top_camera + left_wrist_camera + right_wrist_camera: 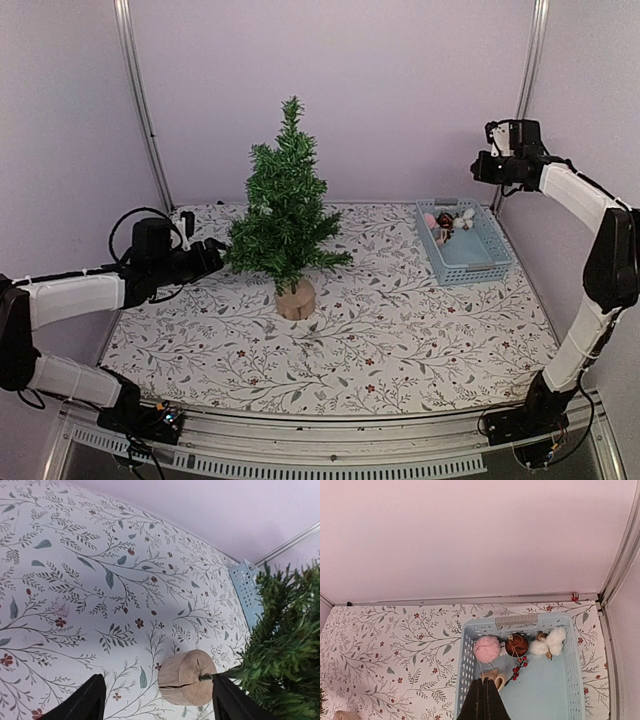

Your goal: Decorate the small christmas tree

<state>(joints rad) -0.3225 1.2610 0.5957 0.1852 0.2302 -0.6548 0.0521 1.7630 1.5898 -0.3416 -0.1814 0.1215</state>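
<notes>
Your tree (285,215) stands upright in the middle of the counter (400,340), its long axis vertical, with its point up and its pale wooden stump (186,676) planted on the flowered cloth. No ornament shows on its branches in any view, so I judge the decorating has yet to start.

The left arm is much the nearer one to the tree. Your left claw (213,252) reaches in low from the tree's left-arm side, its tips just at the outer ends of the bottom branches. It stands well apart and holds nothing. From its wrist camera the stump shows between the two dark fingers (90,700), a little farther on, with the green branches beside one finger. I cannot tell whether that finger brushes them.

The ornaments lie away from the tree on its right-arm side, in a pale blue basket (470,268) well apart from the stump. Your right claw (483,685) hangs high above that basket and points more sideways than down. Its fingers are pressed together and nothing shows between them.

Below it, in the basket's far half, are a pink ball (486,648), a brown ball (517,644) and a white cotton tuft (548,642). A red berry sprig (518,669) lies just nearer, and a beige piece (493,676) sits right under the fingertips.

To pick one up you would likely need to part those fingers and come down, then carry the ornament across to the tree.
</notes>
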